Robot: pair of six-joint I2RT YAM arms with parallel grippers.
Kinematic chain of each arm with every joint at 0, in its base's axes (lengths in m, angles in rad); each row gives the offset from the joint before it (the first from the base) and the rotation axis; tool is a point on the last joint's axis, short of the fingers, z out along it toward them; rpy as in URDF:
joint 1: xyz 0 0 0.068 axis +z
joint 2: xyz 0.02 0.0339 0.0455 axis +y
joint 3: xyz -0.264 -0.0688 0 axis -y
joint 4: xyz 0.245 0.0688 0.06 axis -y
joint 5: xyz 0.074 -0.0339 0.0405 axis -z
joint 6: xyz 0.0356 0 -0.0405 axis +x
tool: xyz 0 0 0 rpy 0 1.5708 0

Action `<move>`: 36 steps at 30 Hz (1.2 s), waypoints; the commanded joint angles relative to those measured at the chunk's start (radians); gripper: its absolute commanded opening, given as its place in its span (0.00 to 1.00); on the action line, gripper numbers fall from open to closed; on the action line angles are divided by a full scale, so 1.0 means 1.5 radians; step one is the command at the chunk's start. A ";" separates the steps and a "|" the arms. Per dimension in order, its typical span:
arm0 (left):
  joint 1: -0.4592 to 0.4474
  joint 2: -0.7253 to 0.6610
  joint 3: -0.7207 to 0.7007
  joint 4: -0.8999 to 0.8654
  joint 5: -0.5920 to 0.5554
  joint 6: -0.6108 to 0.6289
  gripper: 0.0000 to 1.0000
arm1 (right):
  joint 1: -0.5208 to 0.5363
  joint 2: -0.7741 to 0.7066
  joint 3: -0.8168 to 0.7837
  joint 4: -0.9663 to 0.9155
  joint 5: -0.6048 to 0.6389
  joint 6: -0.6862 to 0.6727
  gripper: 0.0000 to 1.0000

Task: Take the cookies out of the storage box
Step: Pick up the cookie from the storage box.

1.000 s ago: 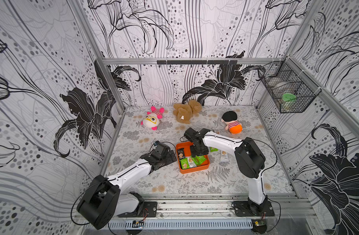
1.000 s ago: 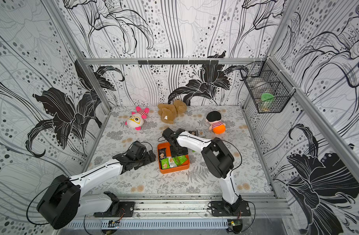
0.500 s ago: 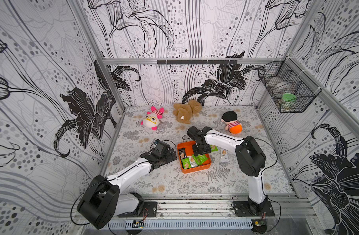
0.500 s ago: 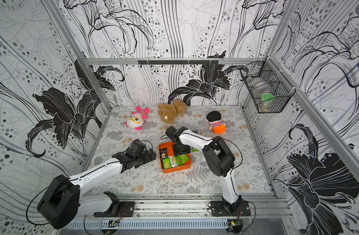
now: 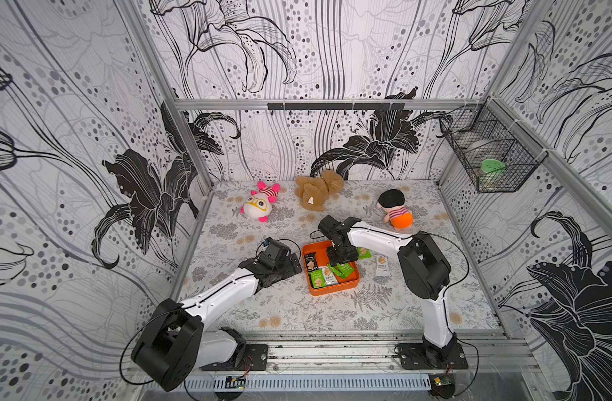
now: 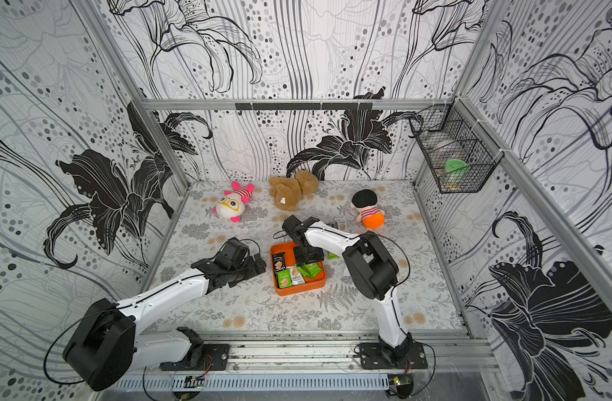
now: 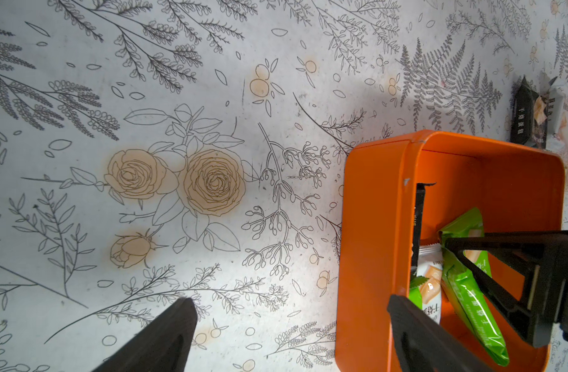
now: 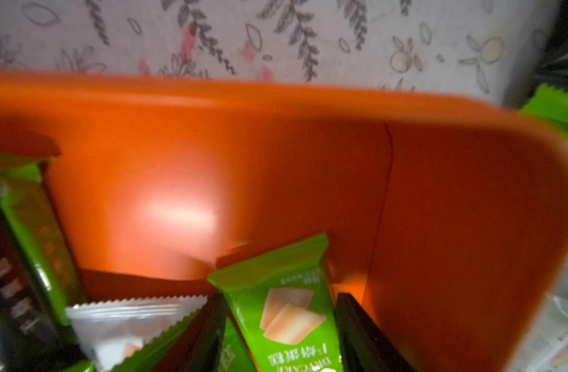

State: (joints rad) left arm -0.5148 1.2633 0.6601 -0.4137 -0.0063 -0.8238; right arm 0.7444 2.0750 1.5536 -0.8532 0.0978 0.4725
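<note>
The orange storage box sits mid-table with several cookies in it: a black packet, a green one, a white one. My right gripper reaches down into the box. Its fingers press both edges of a green cookie packet, which stands tilted off the floor. My left gripper hangs open at the box's left side. The box wall stands beside its fingers.
Outside the box on the right lie a green packet and a white one, and a black one behind it. Three plush toys line the back. A wire basket hangs on the right wall.
My right gripper has shifted a little toward the front, deeper into the box. The left arm has stayed where it was.
</note>
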 commanded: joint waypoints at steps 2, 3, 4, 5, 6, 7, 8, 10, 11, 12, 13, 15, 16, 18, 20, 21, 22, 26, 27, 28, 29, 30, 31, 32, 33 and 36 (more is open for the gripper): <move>0.005 -0.010 0.022 -0.009 -0.005 0.017 0.97 | -0.002 0.022 -0.013 0.006 -0.005 -0.010 0.59; 0.005 -0.011 0.022 -0.011 -0.006 0.017 0.97 | -0.002 0.022 -0.013 0.008 -0.004 -0.010 0.58; 0.004 -0.012 0.022 -0.012 -0.006 0.018 0.97 | -0.002 0.022 -0.013 0.008 0.000 -0.007 0.57; 0.005 -0.013 0.022 -0.014 -0.006 0.018 0.97 | -0.002 0.021 -0.013 0.011 0.004 -0.003 0.56; 0.005 -0.013 0.022 -0.015 -0.006 0.018 0.97 | -0.002 0.021 -0.013 0.015 0.007 -0.001 0.55; 0.005 -0.013 0.022 -0.017 -0.005 0.018 0.97 | -0.002 0.022 -0.012 0.018 0.009 0.004 0.53; 0.005 -0.014 0.023 -0.019 -0.004 0.019 0.97 | -0.002 0.024 -0.009 0.020 0.010 0.006 0.51; 0.005 -0.016 0.024 -0.023 -0.004 0.019 0.97 | -0.003 0.028 0.001 0.021 0.019 0.013 0.47; 0.005 -0.017 0.025 -0.025 -0.004 0.021 0.97 | -0.003 0.030 0.007 0.023 0.023 0.014 0.46; 0.005 -0.019 0.025 -0.026 -0.004 0.021 0.97 | -0.004 0.030 0.009 0.025 0.024 0.017 0.46; 0.005 -0.020 0.025 -0.026 -0.004 0.021 0.97 | -0.006 0.032 0.014 0.027 0.025 0.019 0.45; 0.005 -0.023 0.026 -0.028 -0.002 0.019 0.97 | -0.009 0.032 0.022 0.033 0.026 0.022 0.45; 0.006 -0.021 0.026 -0.028 0.000 0.019 0.97 | -0.011 0.034 0.027 0.034 0.029 0.022 0.45; 0.005 -0.020 0.028 -0.030 0.004 0.019 0.97 | -0.017 0.038 0.038 0.036 0.033 0.022 0.45; 0.006 -0.019 0.029 -0.032 0.005 0.018 0.97 | -0.025 0.043 0.049 0.044 0.033 0.019 0.44; 0.005 -0.019 0.028 -0.032 0.006 0.018 0.97 | -0.029 0.046 0.056 0.047 0.033 0.017 0.43; 0.006 -0.019 0.028 -0.032 0.007 0.018 0.97 | -0.032 0.050 0.064 0.047 0.032 0.014 0.43; 0.005 -0.021 0.026 -0.031 0.012 0.012 0.97 | -0.041 0.065 0.102 0.043 0.035 0.001 0.41; 0.005 -0.023 0.024 -0.030 0.012 0.010 0.97 | -0.042 0.066 0.109 0.041 0.034 -0.001 0.41; 0.005 -0.026 0.021 -0.028 0.013 0.008 0.97 | -0.043 0.067 0.115 0.039 0.031 -0.003 0.40; 0.005 -0.030 0.018 -0.027 0.014 0.006 0.97 | -0.043 0.067 0.122 0.035 0.029 -0.004 0.40; 0.005 -0.034 0.016 -0.026 0.014 0.003 0.97 | -0.042 0.066 0.127 0.032 0.026 -0.003 0.40; 0.005 -0.038 0.013 -0.026 0.014 0.003 0.97 | -0.043 0.061 0.131 0.031 0.021 -0.003 0.39; 0.005 -0.042 0.009 -0.025 0.013 0.000 0.97 | -0.043 0.057 0.132 0.032 0.016 -0.002 0.39; 0.006 -0.045 0.007 -0.025 0.014 -0.002 0.97 | -0.042 0.050 0.132 0.032 0.011 0.001 0.39; 0.005 -0.058 0.000 -0.023 0.013 -0.007 0.97 | -0.043 0.034 0.132 0.027 -0.012 0.006 0.38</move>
State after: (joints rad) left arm -0.5140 1.2034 0.6720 -0.4622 0.0082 -0.8200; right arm 0.6811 2.1590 1.7329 -0.7891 0.1108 0.4812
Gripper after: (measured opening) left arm 0.972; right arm 0.452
